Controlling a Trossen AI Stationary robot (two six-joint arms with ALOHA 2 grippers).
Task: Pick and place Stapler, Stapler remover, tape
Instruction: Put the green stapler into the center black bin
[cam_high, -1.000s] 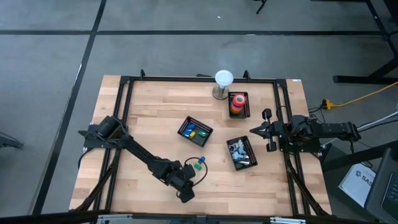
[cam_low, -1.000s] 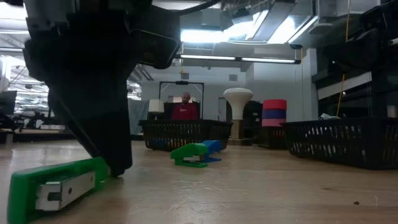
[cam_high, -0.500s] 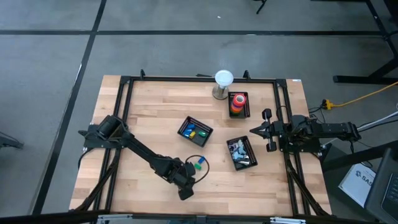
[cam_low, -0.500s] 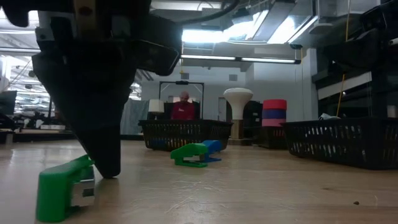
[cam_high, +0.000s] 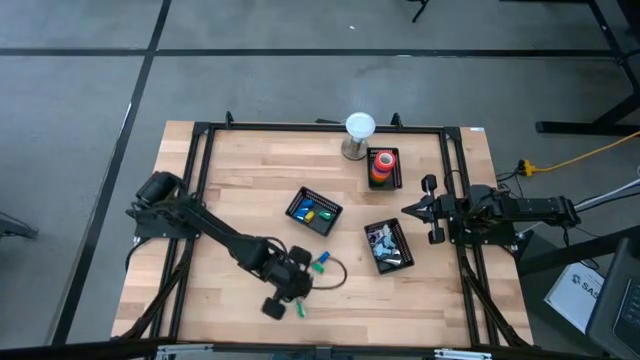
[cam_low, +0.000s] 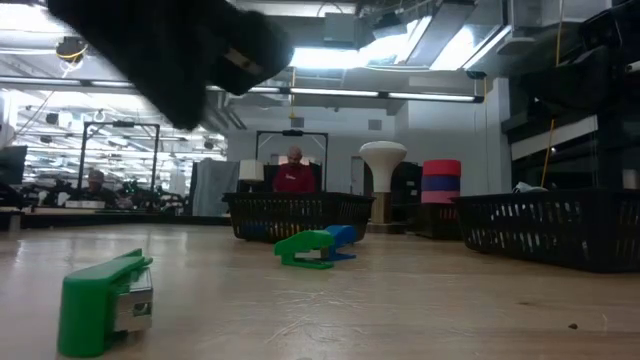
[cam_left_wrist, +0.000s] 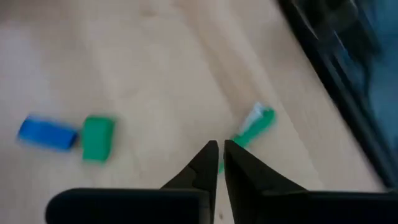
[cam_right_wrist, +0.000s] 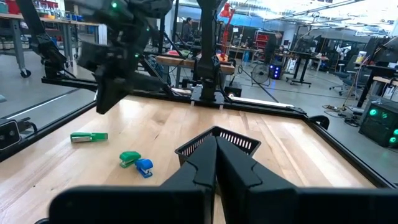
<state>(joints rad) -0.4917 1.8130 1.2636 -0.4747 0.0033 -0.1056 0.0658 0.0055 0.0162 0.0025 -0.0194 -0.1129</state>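
A green stapler (cam_low: 100, 305) with a metal underside lies on the wooden table near its front edge, showing also in the high view (cam_high: 300, 308) and the left wrist view (cam_left_wrist: 254, 124). My left gripper (cam_left_wrist: 217, 163) hangs above it, shut and empty; the low view shows the left gripper (cam_low: 185, 95) well clear of the stapler. A small green item (cam_low: 305, 248) and a blue one (cam_low: 340, 235) lie side by side farther back. Tape rolls (cam_high: 382, 165) are stacked in a black basket at the far side. My right gripper (cam_high: 435, 215) waits shut at the right edge.
Two more black baskets stand mid-table: one (cam_high: 313, 212) holds small coloured items, the other (cam_high: 388, 245) metal ones. A white-topped stand (cam_high: 359, 135) is at the far edge. Black frame rails (cam_high: 200, 200) run along both sides. A person (cam_low: 296, 172) sits beyond the table.
My left gripper stood low against the green stapler, which turned about on the table and now shows its end to the low camera. The gripper has since risen clear and turned nearly in place. The stapler stays on the table.
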